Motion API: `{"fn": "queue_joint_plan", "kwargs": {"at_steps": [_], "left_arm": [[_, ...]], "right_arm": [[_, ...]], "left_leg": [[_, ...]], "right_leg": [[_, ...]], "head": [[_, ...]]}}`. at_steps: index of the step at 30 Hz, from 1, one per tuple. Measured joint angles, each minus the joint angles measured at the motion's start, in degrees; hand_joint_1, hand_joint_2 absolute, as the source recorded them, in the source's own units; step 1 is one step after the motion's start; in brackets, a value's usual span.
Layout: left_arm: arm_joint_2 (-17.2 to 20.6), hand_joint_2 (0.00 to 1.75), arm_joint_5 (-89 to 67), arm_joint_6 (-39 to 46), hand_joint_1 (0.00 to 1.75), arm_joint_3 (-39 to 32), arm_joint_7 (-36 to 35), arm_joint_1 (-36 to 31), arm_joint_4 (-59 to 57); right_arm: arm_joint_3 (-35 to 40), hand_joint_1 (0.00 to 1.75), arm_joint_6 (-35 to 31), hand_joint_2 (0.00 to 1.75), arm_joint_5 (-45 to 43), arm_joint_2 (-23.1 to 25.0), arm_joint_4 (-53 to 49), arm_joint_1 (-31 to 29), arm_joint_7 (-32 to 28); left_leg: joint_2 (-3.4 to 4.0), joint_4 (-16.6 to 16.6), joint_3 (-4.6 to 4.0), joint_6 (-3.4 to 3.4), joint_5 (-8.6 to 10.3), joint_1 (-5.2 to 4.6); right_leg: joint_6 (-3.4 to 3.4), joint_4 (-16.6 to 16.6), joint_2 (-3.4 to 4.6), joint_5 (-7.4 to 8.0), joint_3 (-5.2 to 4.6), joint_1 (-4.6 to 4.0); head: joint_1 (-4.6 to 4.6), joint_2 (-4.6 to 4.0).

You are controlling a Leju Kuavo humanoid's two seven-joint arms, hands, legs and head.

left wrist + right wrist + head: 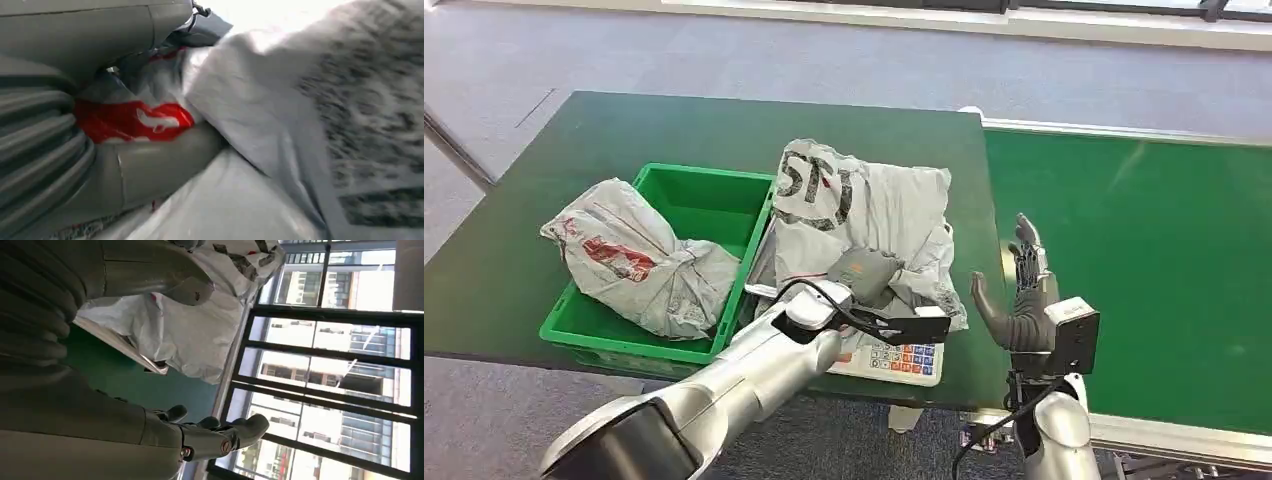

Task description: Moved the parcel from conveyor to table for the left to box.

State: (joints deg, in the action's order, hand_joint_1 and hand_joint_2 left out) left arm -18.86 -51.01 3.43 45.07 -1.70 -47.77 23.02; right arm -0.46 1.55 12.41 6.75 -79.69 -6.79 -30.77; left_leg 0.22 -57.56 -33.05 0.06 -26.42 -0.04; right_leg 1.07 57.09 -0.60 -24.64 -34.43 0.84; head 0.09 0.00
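A grey-white parcel (874, 200) with black lettering lies on a scale (904, 358) at the right end of the green table (624, 130). My left hand (864, 272) rests on top of its near side. In the left wrist view, crumpled plastic with a red print (130, 120) is bunched between the thumb (150, 165) and the rest of the hand, so the hand grips the parcel (280, 100). My right hand (1021, 295) stands upright and open beside the table's edge, holding nothing. In the right wrist view its spread fingers (215, 435) are apart from the parcel (190, 335).
A green bin (694, 190) stands left of the scale. It holds another grey parcel (639, 260) with red print. The green conveyor belt (1144, 260) runs along the right, edged by a metal rail. Grey floor surrounds the table.
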Motion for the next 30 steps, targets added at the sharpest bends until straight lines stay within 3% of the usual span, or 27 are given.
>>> {"fn": "queue_joint_plan", "kwargs": {"at_steps": [4,9,17,21,30], "left_arm": [[0.00,1.75,0.32,0.69,1.75,-0.37,0.43,0.09,-0.22],[0.09,1.75,5.25,6.63,1.75,-3.28,6.67,1.80,0.33],[2.10,1.75,17.03,33.01,1.75,-14.27,31.98,8.83,11.94],[2.84,1.75,12.03,36.54,1.75,-21.56,40.65,14.76,24.15],[2.91,1.75,7.17,36.81,1.75,-34.43,41.79,25.11,49.56]], "right_arm": [[-0.04,0.00,0.00,1.75,0.00,0.04,0.00,0.01,0.00],[-0.13,0.00,0.00,1.75,-0.22,0.13,-0.09,0.55,0.04],[-0.37,0.00,-0.98,1.75,-2.43,0.13,-1.79,3.18,-0.30],[-0.37,0.00,-1.99,1.75,-3.50,0.11,-1.79,3.72,-0.87],[-0.35,0.00,-3.08,1.75,-4.89,-0.24,-1.79,3.96,-1.25]], "left_leg": [[0.00,0.00,-0.01,0.01,-0.05,0.00],[-0.04,0.00,-0.07,0.01,-0.06,0.00],[-0.02,0.00,-0.19,-0.01,-0.07,0.00],[0.01,0.00,-0.23,-0.02,-0.08,0.01],[0.05,0.01,-0.27,-0.03,-0.09,0.01]], "right_leg": [[0.00,0.00,0.00,-0.04,-0.01,0.00],[0.00,0.00,-0.02,-0.06,-0.05,0.00],[-0.02,0.00,0.01,-0.07,-0.19,-0.01],[-0.02,0.01,0.04,-0.08,-0.24,-0.01],[-0.03,0.01,0.08,-0.09,-0.30,-0.01]], "head": [[0.00,0.00],[-0.02,0.00],[-0.02,0.00],[0.00,0.00],[-0.02,0.00]]}}
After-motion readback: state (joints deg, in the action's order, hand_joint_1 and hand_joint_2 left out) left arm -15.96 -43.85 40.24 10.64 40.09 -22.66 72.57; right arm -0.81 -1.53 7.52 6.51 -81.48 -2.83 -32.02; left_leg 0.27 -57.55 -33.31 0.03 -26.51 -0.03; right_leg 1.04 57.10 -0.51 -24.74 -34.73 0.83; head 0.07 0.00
